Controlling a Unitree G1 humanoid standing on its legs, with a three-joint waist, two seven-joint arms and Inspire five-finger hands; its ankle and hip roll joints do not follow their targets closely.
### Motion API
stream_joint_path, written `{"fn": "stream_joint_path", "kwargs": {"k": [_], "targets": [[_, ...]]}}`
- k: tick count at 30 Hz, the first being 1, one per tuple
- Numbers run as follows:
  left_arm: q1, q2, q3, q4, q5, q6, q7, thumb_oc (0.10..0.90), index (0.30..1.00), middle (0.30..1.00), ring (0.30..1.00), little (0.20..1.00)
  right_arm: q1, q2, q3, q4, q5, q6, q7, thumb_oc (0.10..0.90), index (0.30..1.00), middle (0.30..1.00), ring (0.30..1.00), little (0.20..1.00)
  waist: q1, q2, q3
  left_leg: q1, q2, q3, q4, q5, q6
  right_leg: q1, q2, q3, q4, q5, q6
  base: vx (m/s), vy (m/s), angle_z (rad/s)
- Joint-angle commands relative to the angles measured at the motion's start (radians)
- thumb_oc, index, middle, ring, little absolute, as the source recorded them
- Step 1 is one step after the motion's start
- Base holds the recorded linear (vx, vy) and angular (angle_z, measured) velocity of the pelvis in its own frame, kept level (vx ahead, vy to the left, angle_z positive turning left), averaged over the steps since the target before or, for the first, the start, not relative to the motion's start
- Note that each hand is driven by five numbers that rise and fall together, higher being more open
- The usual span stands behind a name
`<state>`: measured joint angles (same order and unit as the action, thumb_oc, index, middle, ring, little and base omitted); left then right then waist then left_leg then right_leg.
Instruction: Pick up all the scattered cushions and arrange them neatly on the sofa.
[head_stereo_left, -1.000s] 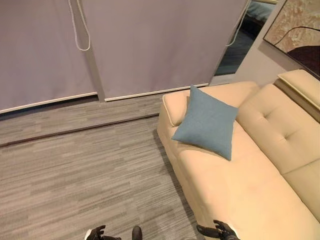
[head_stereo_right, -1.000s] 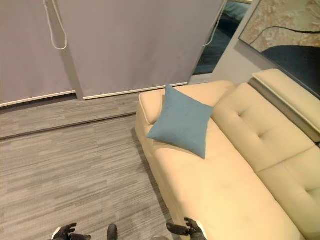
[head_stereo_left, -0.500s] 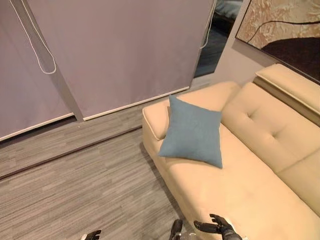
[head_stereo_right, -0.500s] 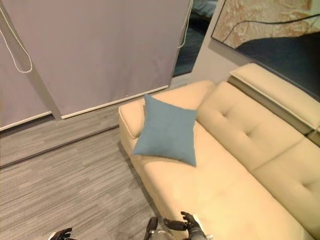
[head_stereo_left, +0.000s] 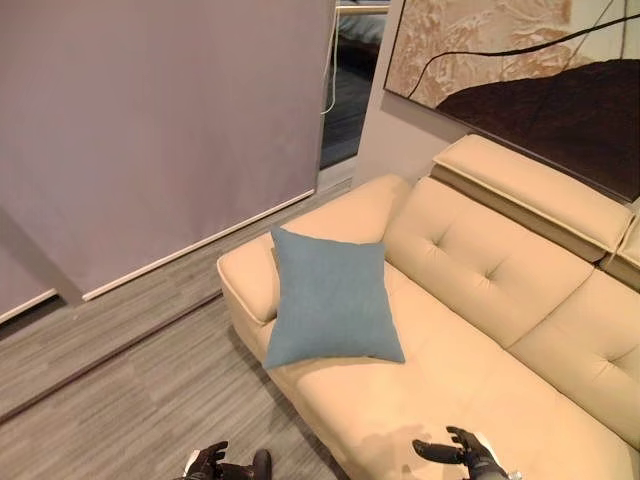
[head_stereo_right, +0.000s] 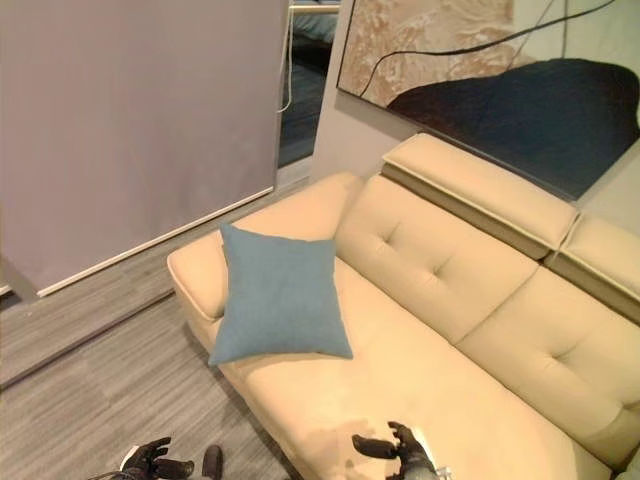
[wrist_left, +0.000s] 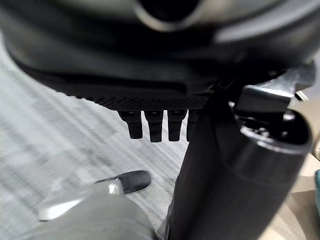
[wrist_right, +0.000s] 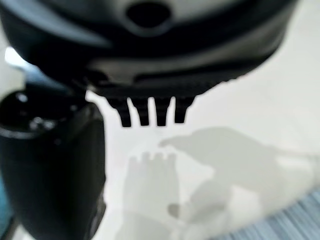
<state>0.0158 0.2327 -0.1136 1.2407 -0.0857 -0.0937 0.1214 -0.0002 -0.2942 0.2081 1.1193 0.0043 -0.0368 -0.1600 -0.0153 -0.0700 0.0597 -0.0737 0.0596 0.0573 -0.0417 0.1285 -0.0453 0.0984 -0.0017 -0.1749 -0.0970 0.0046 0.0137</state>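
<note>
One blue square cushion (head_stereo_left: 330, 300) lies on the cream sofa (head_stereo_left: 485, 285), at its left end, resting against the armrest (head_stereo_left: 250, 275). My left hand (head_stereo_left: 210, 462) hangs low over the grey floor in front of the sofa, open and holding nothing. My right hand (head_stereo_left: 468, 455) hovers low above the front of the sofa seat, well right of the cushion, open with nothing in it. In the left wrist view its fingers (wrist_left: 150, 125) hang straight above the floor. In the right wrist view the fingers (wrist_right: 150, 112) hang straight over the pale seat.
Grey striped floor (head_stereo_left: 120, 410) stretches left of the sofa. A grey blind (head_stereo_left: 150, 130) covers the wall behind, with a dark doorway (head_stereo_left: 345, 90) beside it. A large painting (head_stereo_left: 520, 70) hangs above the sofa's backrest.
The whole picture has swung right, so the camera has moved: more of the sofa and painting shows. The cushion stays put on the sofa. My right hand is now over the seat.
</note>
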Motion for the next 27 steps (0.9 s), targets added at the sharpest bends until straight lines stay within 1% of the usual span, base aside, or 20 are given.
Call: {"fn": "stream_joint_path", "kwargs": {"k": [1,4,7,10,11,12,13,14,15,17,18,19,20,21,22,27], "targets": [[0.008,0.055,0.015,-0.014,0.005,-0.019,0.017,0.8,0.9,0.9,0.9,0.9,-0.07,-0.015,-0.003,-0.051,-0.024,-0.038,-0.035,0.8,0.9,0.9,0.9,0.9,0.048,-0.03,0.027,0.091,-0.045,0.028,0.051,-0.163,-0.001,-0.05,-0.078,-0.002,0.114,-0.008,0.134,0.06,0.18,-0.42],[0.005,0.075,0.034,-0.05,-0.015,-0.025,0.031,0.8,0.9,0.9,0.9,0.9,-0.085,-0.016,-0.002,-0.07,-0.027,-0.04,-0.039,0.8,0.9,0.9,0.9,0.9,0.058,-0.023,0.039,0.113,-0.051,0.047,0.03,-0.163,0.017,-0.101,-0.099,-0.002,0.219,0.004,0.155,0.04,0.145,-0.37],[-0.006,0.096,0.05,-0.092,-0.037,-0.039,0.047,0.8,0.9,0.9,0.9,0.9,-0.099,-0.024,-0.013,-0.092,-0.022,-0.044,-0.05,0.8,0.9,0.9,0.9,0.9,0.059,-0.022,0.05,0.122,-0.055,0.044,0.018,-0.161,0.029,-0.151,-0.114,-0.008,0.294,0.023,0.173,0.04,0.074,-0.23],[-0.015,0.11,0.07,-0.161,-0.088,-0.062,0.067,0.8,0.9,0.9,0.9,0.9,-0.102,-0.043,-0.03,-0.132,-0.014,-0.051,-0.064,0.8,0.9,0.9,0.9,0.9,0.053,-0.022,0.049,0.14,-0.062,0.032,0.002,-0.165,0.032,-0.174,-0.113,-0.005,0.241,0.029,0.164,0.08,0.015,0.08],[-0.025,0.118,0.073,-0.187,-0.109,-0.071,0.084,0.8,0.9,0.9,0.9,0.9,-0.104,-0.055,-0.032,-0.141,-0.014,-0.052,-0.069,0.8,0.9,0.9,0.9,0.9,0.049,-0.022,0.055,0.139,-0.065,0.034,0.001,-0.169,0.033,-0.189,-0.117,-0.014,0.217,0.04,0.16,0.08,-0.018,0.2],[-0.035,0.125,0.077,-0.235,-0.135,-0.09,0.085,0.8,0.9,0.9,0.9,0.9,-0.11,-0.064,-0.044,-0.152,-0.003,-0.054,-0.072,0.8,0.9,0.9,0.9,0.9,0.046,-0.025,0.056,0.131,-0.068,0.022,0.014,-0.17,0.032,-0.179,-0.12,-0.013,0.189,0.038,0.166,0.05,-0.018,0.17],[-0.035,0.126,0.077,-0.236,-0.135,-0.09,0.085,0.8,0.9,0.9,0.9,0.9,-0.11,-0.064,-0.044,-0.152,-0.003,-0.054,-0.072,0.8,0.9,0.9,0.9,0.9,0.045,-0.025,0.057,0.131,-0.068,0.021,0.016,-0.171,0.032,-0.177,-0.12,-0.014,0.187,0.039,0.166,0.07,-0.045,0.23],[-0.027,0.126,0.079,-0.321,-0.162,-0.103,0.089,0.8,0.9,0.9,0.9,0.9,-0.105,-0.071,-0.052,-0.18,0.001,-0.056,-0.077,0.8,0.9,0.9,0.9,0.9,0.049,-0.032,0.057,0.131,-0.078,0.018,0.021,-0.178,0.033,-0.159,-0.124,-0.015,0.152,0.045,0.162,0.05,-0.028,0.38],[-0.026,0.126,0.079,-0.322,-0.162,-0.102,0.089,0.8,0.9,0.9,0.9,0.9,-0.104,-0.071,-0.052,-0.18,0.001,-0.056,-0.077,0.8,0.9,0.9,0.9,0.9,0.049,-0.032,0.057,0.132,-0.077,0.018,0.021,-0.179,0.033,-0.158,-0.124,-0.016,0.151,0.045,0.162,0.07,-0.053,0.38],[-0.017,0.123,0.09,-0.418,-0.198,-0.12,0.101,0.8,0.9,0.9,0.9,0.9,-0.109,-0.092,-0.07,-0.223,0.004,-0.06,-0.09,0.8,0.9,0.9,0.9,0.9,0.053,-0.037,0.046,0.136,-0.077,0.021,0.001,-0.178,0.029,-0.15,-0.122,-0.019,0.133,0.055,0.166,0.08,-0.071,0.06],[-0.002,0.116,0.098,-0.49,-0.222,-0.13,0.096,0.8,0.9,0.9,0.9,0.9,-0.105,-0.111,-0.083,-0.265,0.004,-0.064,-0.096,0.8,0.9,0.9,0.9,0.9,0.052,-0.035,0.034,0.143,-0.075,0.023,-0.018,-0.172,0.024,-0.134,-0.118,-0.029,0.108,0.056,0.165,0.14,-0.082,-0.03],[0.004,0.111,0.099,-0.532,-0.238,-0.138,0.096,0.8,0.9,0.9,0.9,0.9,-0.104,-0.12,-0.089,-0.282,0.004,-0.064,-0.098,0.8,0.9,0.9,0.9,0.9,0.051,-0.034,0.03,0.148,-0.074,0.02,-0.028,-0.169,0.023,-0.126,-0.115,-0.029,0.097,0.055,0.163,0.11,-0.051,0.01],[0.005,0.11,0.099,-0.534,-0.238,-0.137,0.096,0.8,0.9,0.9,0.9,0.9,-0.103,-0.121,-0.089,-0.283,0.003,-0.064,-0.098,0.8,0.9,0.9,0.9,0.9,0.051,-0.033,0.03,0.15,-0.073,0.02,-0.03,-0.169,0.023,-0.124,-0.115,-0.03,0.096,0.055,0.163,0.09,-0.063,0.1],[0.012,0.104,0.104,-0.606,-0.264,-0.149,0.098,0.8,0.9,0.9,0.9,0.9,-0.103,-0.132,-0.103,-0.317,0.012,-0.068,-0.103,0.8,0.9,0.9,0.9,0.9,0.05,-0.033,0.028,0.154,-0.071,0.016,-0.04,-0.166,0.018,-0.111,-0.112,-0.037,0.079,0.052,0.161,0.08,-0.069,0.12],[0.008,0.101,0.104,-0.64,-0.281,-0.159,0.102,0.8,0.9,0.9,0.9,0.9,-0.108,-0.139,-0.107,-0.332,0.012,-0.068,-0.107,0.8,0.9,0.9,0.9,0.9,0.052,-0.033,0.029,0.153,-0.069,0.012,-0.044,-0.164,0.015,-0.107,-0.11,-0.039,0.071,0.051,0.161,0.07,-0.069,0.14],[-0.031,0.086,0.079,-0.715,-0.305,-0.162,0.11,0.8,0.9,0.9,0.9,0.9,-0.13,-0.15,-0.106,-0.365,0.02,-0.069,-0.117,0.8,0.9,0.9,0.9,0.9,0.047,-0.033,0.038,0.135,-0.061,0.005,-0.046,-0.16,0.003,-0.096,-0.105,-0.06,0.04,0.049,0.16,0.01,-0.058,0.12]]}}
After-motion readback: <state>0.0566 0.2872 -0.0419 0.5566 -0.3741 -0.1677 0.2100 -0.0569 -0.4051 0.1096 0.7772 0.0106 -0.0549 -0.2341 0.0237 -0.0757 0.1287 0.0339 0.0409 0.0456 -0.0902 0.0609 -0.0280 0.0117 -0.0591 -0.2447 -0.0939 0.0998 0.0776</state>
